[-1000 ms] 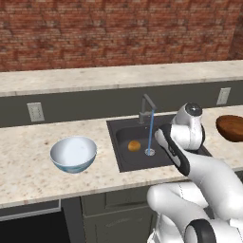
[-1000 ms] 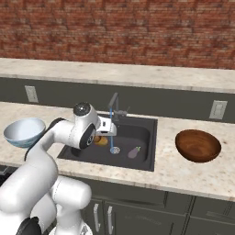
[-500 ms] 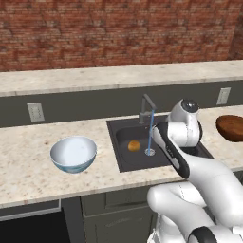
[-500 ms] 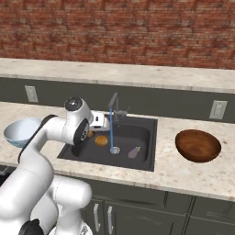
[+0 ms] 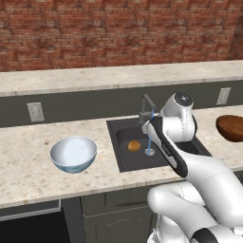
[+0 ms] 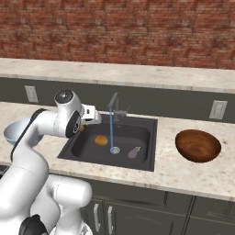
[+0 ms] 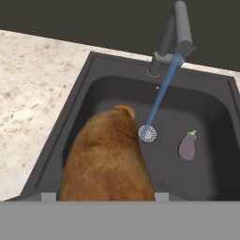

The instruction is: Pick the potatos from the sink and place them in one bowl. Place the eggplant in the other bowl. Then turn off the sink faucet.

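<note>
Since a second ago, the arm has swung left, carrying the brown potato (image 7: 107,157) up over the left side of the sink (image 6: 137,158). Its jaws are part open and hold that potato. Down in the sink lie the orange potato (image 6: 101,140) and the eggplant (image 6: 134,152), near the running faucet (image 6: 114,106).

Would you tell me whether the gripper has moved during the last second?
Yes: in the right base view the gripper, holding the darker potato, has shifted left, away from the faucet.
</note>
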